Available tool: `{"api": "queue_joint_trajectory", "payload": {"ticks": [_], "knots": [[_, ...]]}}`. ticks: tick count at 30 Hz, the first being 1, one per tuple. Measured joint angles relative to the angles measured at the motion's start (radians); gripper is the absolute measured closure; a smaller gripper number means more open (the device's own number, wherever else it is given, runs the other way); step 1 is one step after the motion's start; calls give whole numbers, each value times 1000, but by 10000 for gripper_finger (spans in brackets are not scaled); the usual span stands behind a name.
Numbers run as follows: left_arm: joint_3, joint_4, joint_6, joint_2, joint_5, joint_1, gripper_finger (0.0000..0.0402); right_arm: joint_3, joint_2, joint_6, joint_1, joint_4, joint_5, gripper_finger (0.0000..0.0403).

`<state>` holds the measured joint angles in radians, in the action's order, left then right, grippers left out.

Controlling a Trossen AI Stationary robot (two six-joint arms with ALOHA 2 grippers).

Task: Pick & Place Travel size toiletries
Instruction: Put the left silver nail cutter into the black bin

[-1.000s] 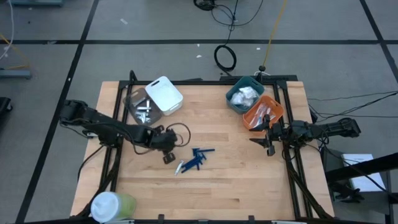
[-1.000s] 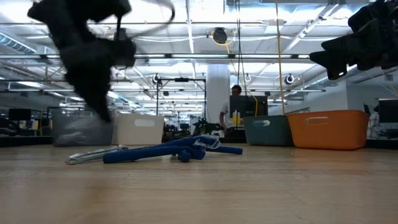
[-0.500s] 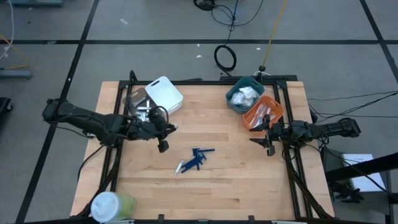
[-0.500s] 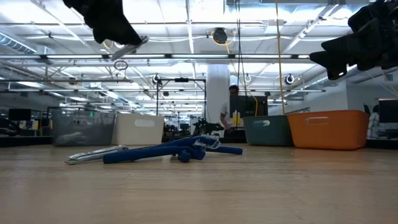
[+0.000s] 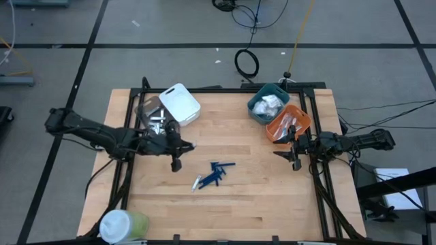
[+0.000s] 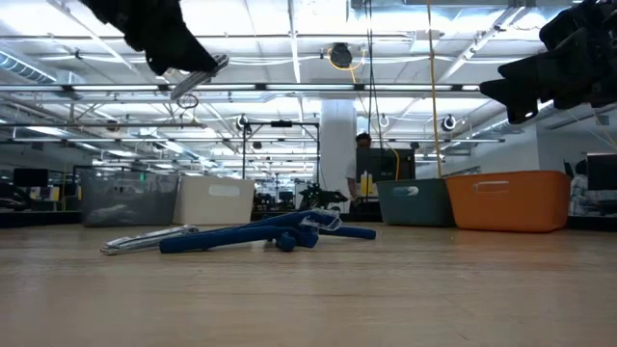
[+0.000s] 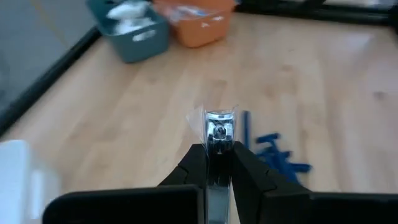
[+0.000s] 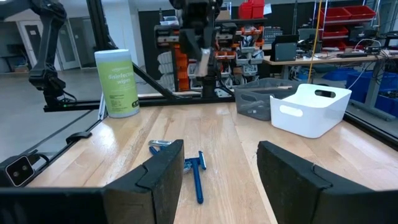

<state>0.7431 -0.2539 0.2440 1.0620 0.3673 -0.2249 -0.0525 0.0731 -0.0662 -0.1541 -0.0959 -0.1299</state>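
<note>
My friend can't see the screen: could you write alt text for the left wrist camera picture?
Two dark fingers pinch a small silver nail clipper above a wooden table. Blue sticks lie below on the wood, with a teal bin and an orange bin farther off.

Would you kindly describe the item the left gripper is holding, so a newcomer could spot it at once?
On the wooden table, look left of centre, where the left gripper hangs above the boards. Pinched in its shut fingers is a small silver nail clipper. Unlike the blue sticks lying on the table nearby, it is shiny, metallic and lifted off the surface.

Table with blue razors (bins (image 5: 268, 103) rearward)
</note>
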Motion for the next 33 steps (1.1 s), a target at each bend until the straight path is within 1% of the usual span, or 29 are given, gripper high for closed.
{"api": "queue_joint_trajectory", "payload": {"ticks": [3,9,12,16,21,25,27,30,33], "knots": [[-64,104,6,-28,-7,2,373,0,0,0,0,0,0,211],[-157,111,49,-140,63,20,370,0,0,0,0,0,0,211],[-179,61,80,-214,110,51,370,0,0,0,0,0,0,211],[-180,-53,127,-296,243,95,368,0,0,0,0,0,0,211],[-180,-146,191,-354,375,164,366,0,0,0,0,0,0,211],[-180,-235,318,-362,528,241,366,0,0,0,0,0,0,211],[-180,-287,397,-363,580,293,365,0,0,0,0,0,0,211],[-180,-338,467,-361,593,375,365,0,0,0,0,0,0,211],[-180,-349,498,-347,548,451,365,0,0,0,0,0,0,211]]}}
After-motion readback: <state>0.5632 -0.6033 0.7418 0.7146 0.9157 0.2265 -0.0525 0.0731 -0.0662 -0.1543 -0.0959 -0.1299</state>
